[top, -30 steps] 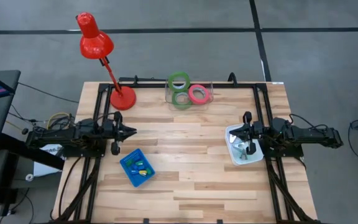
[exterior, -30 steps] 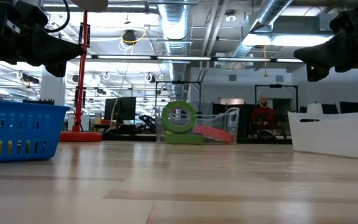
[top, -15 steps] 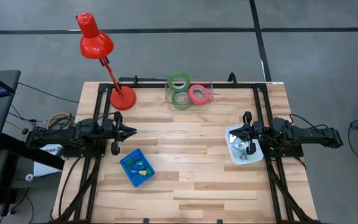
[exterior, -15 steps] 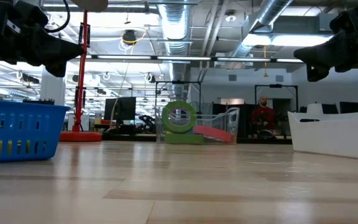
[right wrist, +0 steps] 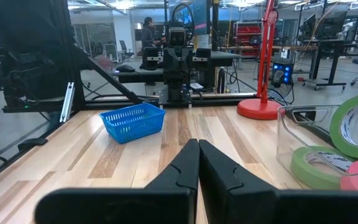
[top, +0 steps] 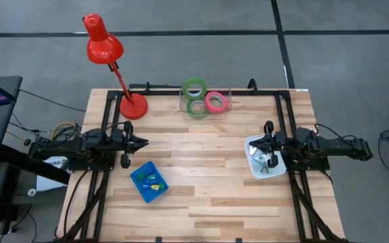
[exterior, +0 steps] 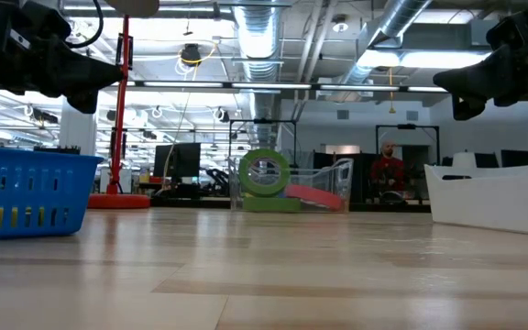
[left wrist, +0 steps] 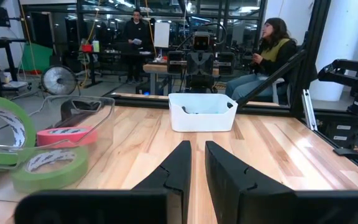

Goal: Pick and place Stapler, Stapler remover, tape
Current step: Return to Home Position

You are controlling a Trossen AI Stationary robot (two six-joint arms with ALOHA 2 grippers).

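Observation:
Three rings of tape lie in a clear container (top: 204, 101) at the table's far edge. One green ring (top: 194, 88) stands on edge. A second green ring (top: 197, 108) and a pink-red ring (top: 215, 102) lie flat. They also show in the left wrist view (left wrist: 48, 163) and the low view (exterior: 264, 172). My left gripper (top: 142, 142) (left wrist: 197, 144) hovers at the table's left, shut but for a narrow slit, and holds nothing. My right gripper (top: 256, 147) (right wrist: 198, 142) hovers over the white tray (top: 250, 169), shut and empty.
A blue basket (top: 148, 182) with small coloured pieces stands near my left gripper. The white tray holds a few small items. A red desk lamp (top: 132, 106) stands at the far left. Bare wood lies between the arms. People show in the room beyond the table.

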